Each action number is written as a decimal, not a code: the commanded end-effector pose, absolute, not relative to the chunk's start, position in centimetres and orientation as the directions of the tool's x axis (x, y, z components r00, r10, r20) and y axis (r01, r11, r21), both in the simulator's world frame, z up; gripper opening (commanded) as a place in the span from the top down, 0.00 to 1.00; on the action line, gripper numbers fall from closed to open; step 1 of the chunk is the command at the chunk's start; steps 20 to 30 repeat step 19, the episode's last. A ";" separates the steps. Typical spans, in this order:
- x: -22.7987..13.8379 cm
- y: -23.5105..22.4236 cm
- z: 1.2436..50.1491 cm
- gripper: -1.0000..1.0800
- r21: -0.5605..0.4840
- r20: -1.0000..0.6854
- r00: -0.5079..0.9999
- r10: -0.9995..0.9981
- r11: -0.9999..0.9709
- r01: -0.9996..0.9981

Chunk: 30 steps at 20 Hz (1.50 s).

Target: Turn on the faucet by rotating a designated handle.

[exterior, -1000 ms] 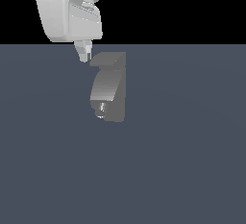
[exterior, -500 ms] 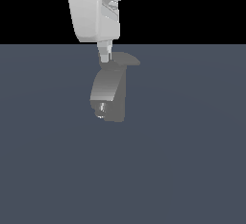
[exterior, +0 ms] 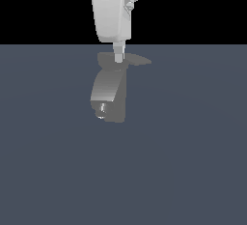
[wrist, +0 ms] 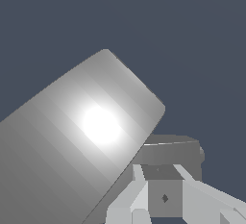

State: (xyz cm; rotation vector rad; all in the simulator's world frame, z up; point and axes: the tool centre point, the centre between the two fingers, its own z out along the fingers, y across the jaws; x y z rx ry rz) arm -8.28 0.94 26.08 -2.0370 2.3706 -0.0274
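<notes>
The gripper (exterior: 119, 59) is hanging straight down over the faucet (exterior: 108, 91), its fingertips sitting on or just above the top of the body, where the handle (exterior: 132, 61) is lying. From the fingers, the handle blade is reaching out flat toward the exterior view's right, tapering to a thin tip; its root end is lying directly under the fingertips. The spout is curving down and away below the fingers, ending in the small shiny nozzle (exterior: 102, 108).

In the exterior view the fingers are reading as a single narrow post, so they are looking nearly closed. In the wrist view the fingers (wrist: 139, 196) are framing a small grey block with little gap to either side, while the broad lit handle blade is filling the space just beyond them. Whether they are truly pinching that block or merely standing close around it, I cannot tell.

The step in hand appears to be the push itself: the fingertips are sweeping right against the handle near its pivot, and it has already turned. The next move is likely calling for more of the sideways sweep that carries the blade around its upright axis, keeping the fingertips low enough to stay against the blade's edge rather than sliding over its flat top.
</notes>
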 end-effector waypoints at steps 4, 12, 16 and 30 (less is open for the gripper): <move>-6.8 -2.1 25.6 1.00 -0.018 -0.002 -0.166 -0.986 0.166 -0.986; -5.1 -5.7 25.2 1.00 -0.008 -0.001 -0.174 -0.985 0.174 -0.985; -4.3 -7.4 25.0 1.00 -0.003 0.000 -0.178 -0.984 0.178 -0.984; -3.9 -8.2 24.9 1.00 -0.001 0.000 -0.180 -0.984 0.180 -0.984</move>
